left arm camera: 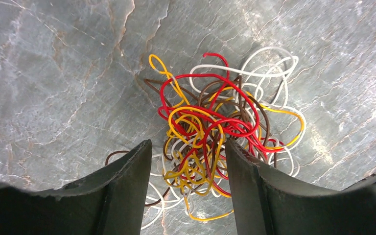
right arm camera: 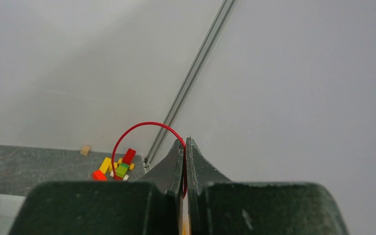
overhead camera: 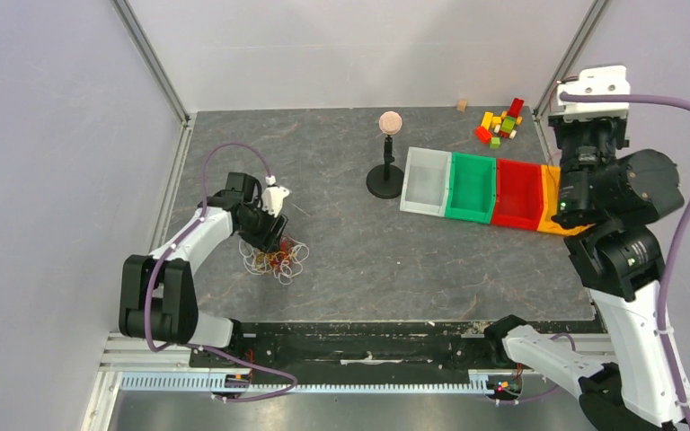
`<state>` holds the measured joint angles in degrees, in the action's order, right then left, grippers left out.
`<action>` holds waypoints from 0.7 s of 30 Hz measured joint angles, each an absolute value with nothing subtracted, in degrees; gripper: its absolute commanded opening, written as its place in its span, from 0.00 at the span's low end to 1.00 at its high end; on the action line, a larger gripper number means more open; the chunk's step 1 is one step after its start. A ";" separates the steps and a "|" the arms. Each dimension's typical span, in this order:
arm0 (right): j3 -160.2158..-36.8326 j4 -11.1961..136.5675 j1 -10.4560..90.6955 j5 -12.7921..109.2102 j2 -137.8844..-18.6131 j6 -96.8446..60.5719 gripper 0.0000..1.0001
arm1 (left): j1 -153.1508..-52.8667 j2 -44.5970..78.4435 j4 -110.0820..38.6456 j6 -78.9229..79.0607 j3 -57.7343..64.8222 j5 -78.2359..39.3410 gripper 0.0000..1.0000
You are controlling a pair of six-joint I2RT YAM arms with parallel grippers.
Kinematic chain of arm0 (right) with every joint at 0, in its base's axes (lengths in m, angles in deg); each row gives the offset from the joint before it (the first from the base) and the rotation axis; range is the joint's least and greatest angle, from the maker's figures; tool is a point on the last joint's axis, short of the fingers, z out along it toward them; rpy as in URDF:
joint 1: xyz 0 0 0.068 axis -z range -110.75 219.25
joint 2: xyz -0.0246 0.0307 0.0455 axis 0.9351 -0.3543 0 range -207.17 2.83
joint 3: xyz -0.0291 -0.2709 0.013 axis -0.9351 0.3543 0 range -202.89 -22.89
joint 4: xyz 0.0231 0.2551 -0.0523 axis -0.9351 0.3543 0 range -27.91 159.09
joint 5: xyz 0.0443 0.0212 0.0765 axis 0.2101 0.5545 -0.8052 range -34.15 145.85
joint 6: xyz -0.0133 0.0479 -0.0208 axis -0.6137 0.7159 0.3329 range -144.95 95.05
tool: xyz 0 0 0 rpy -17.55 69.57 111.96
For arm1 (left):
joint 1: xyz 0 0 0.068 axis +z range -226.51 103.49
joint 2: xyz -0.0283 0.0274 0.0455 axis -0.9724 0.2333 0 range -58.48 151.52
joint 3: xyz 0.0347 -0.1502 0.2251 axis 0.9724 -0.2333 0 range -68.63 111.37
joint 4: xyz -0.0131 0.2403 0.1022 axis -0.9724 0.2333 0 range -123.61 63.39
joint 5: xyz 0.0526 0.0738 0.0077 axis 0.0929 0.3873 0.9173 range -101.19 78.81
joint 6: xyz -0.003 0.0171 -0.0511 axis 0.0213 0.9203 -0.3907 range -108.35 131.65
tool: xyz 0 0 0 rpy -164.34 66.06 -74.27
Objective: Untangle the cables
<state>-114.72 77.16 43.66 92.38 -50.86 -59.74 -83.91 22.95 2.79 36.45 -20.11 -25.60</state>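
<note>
The cables (overhead camera: 277, 259) lie as a small tangle of red, yellow, white and brown wires on the grey table, left of the middle. In the left wrist view the tangle (left arm camera: 210, 125) spreads ahead of and between my fingers. My left gripper (left arm camera: 187, 147) is open, low over the near part of the tangle, with a finger on each side; it also shows in the top view (overhead camera: 268, 235). My right gripper (right arm camera: 185, 143) is raised at the far right and shut on a single red wire (right arm camera: 127, 133) that arcs out to the left. In the top view my right gripper (overhead camera: 588, 108) sits under its white camera.
A row of white (overhead camera: 426, 180), green (overhead camera: 472, 186), red (overhead camera: 517, 193) and yellow bins stands right of the middle. A black stand with a pink ball (overhead camera: 389, 121) is beside them. Loose coloured blocks (overhead camera: 500, 122) lie at the back right, also in the right wrist view (right arm camera: 115, 169).
</note>
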 measured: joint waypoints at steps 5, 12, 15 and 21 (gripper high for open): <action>-115.20 77.47 43.66 93.24 -53.00 -61.03 0.00 | -83.91 21.92 3.12 36.40 -19.41 -27.85 0.64; -118.87 75.48 43.66 93.13 -56.00 -63.93 0.00 | -83.91 21.90 3.97 35.51 -18.06 -29.91 0.64; -120.34 74.60 43.66 92.78 -57.24 -64.54 0.00 | -83.91 21.90 3.97 35.22 -17.23 -30.43 0.64; -122.20 71.11 43.66 92.56 -60.59 -67.93 0.00 | -83.91 21.90 3.77 34.96 -16.49 -30.82 0.64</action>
<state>-122.20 71.11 43.66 92.56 -60.59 -67.93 -83.91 21.90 3.77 34.96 -16.49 -30.82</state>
